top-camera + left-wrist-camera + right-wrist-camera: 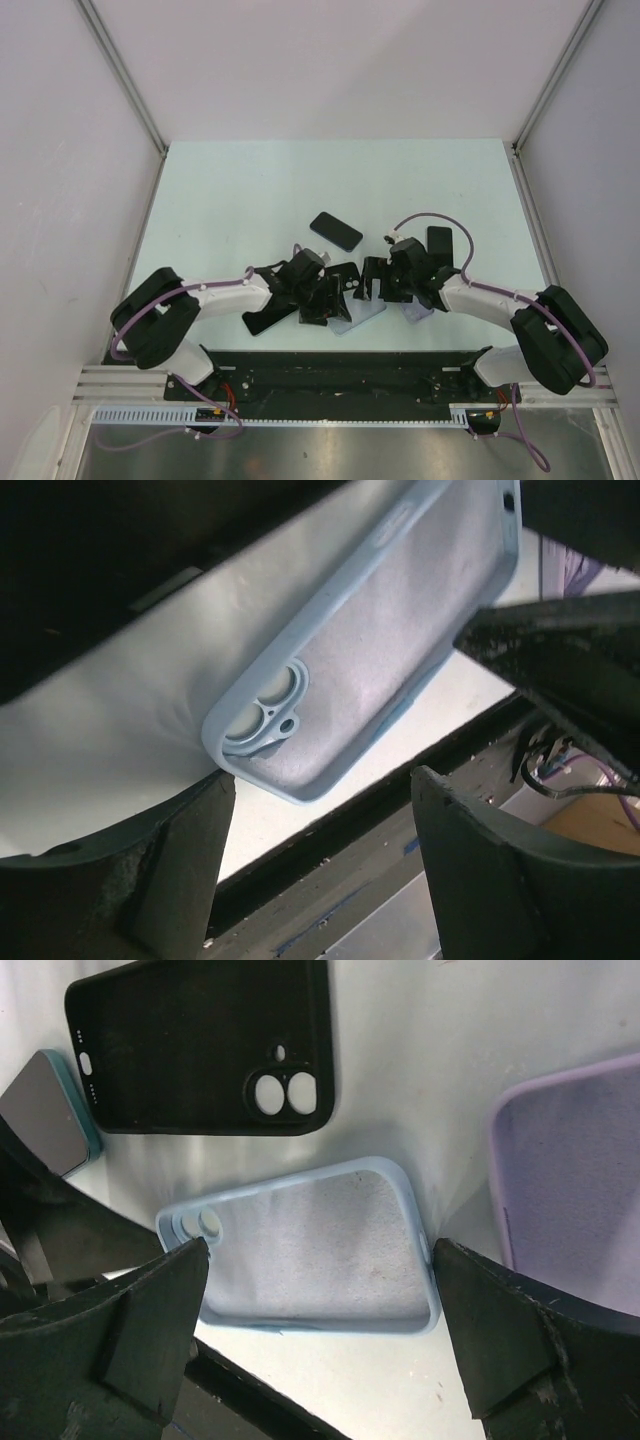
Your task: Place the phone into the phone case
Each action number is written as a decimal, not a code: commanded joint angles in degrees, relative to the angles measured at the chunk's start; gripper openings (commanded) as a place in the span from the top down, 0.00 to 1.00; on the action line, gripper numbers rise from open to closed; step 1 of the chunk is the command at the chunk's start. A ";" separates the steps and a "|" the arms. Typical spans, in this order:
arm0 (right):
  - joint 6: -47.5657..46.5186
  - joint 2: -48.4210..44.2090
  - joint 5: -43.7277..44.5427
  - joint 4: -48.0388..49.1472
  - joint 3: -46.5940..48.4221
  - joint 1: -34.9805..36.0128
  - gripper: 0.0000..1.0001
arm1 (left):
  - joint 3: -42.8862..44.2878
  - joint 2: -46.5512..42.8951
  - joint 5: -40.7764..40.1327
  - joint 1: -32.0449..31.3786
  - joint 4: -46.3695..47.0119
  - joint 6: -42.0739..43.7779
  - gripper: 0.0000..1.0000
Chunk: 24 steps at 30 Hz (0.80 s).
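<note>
Both claws stand open around the blue case point(300, 1230), which lies flat near the front edge of the desk point(250, 190). Its long axis runs from finger to finger of the right claw point(318, 1260), and the left claw point(322, 780) straddles its camera end. The phone point(45, 1110) lies off to the left (beyond a black case point(200, 1040)), so the left arm is probably nearer to it.

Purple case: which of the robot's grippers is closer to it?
Right. The right gripper hangs above the blue case, with the purple case just beside it; the left gripper is at the blue case's camera-hole end, farther away.
</note>
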 commanded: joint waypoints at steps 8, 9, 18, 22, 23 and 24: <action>8.47 0.07 -3.55 -0.39 -3.59 6.42 0.00 | -3.99 -6.38 -3.35 8.36 -1.38 6.87 0.17; 9.09 -0.10 -3.64 -0.13 -3.68 6.86 0.00 | -3.91 -6.73 -3.26 8.53 -1.46 7.04 0.17; 10.85 -2.03 -4.35 2.25 -4.56 6.08 0.00 | -4.61 -10.42 -3.61 8.71 -2.43 9.50 0.00; 9.53 -5.54 -5.14 0.32 -4.47 2.30 0.00 | -3.30 -15.16 -4.84 8.88 -3.31 11.17 0.00; 9.10 -7.55 -5.57 -0.12 -4.38 1.51 0.00 | -3.03 -17.43 -5.80 8.88 -3.75 11.70 0.00; 8.31 -8.62 -5.75 -0.30 -4.29 -0.24 0.00 | -2.59 -18.85 -6.25 8.97 -4.01 12.57 0.00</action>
